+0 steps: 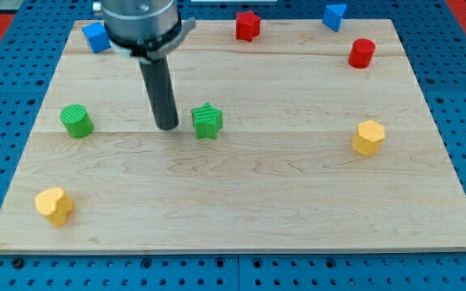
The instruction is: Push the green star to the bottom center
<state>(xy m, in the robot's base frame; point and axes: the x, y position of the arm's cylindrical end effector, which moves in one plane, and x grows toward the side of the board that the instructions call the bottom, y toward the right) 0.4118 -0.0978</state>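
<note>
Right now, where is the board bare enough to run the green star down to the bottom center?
My tip sits just left of the green star. Below it, bare wood stretches between the yellow heart and the yellow hexagon. The top edge is crowded: blue block, red star.

My tip [167, 127] low on the board, dark rod upright beneath the arm's round mount.

no readable text, labels, numbers, or signs anywhere
</note>
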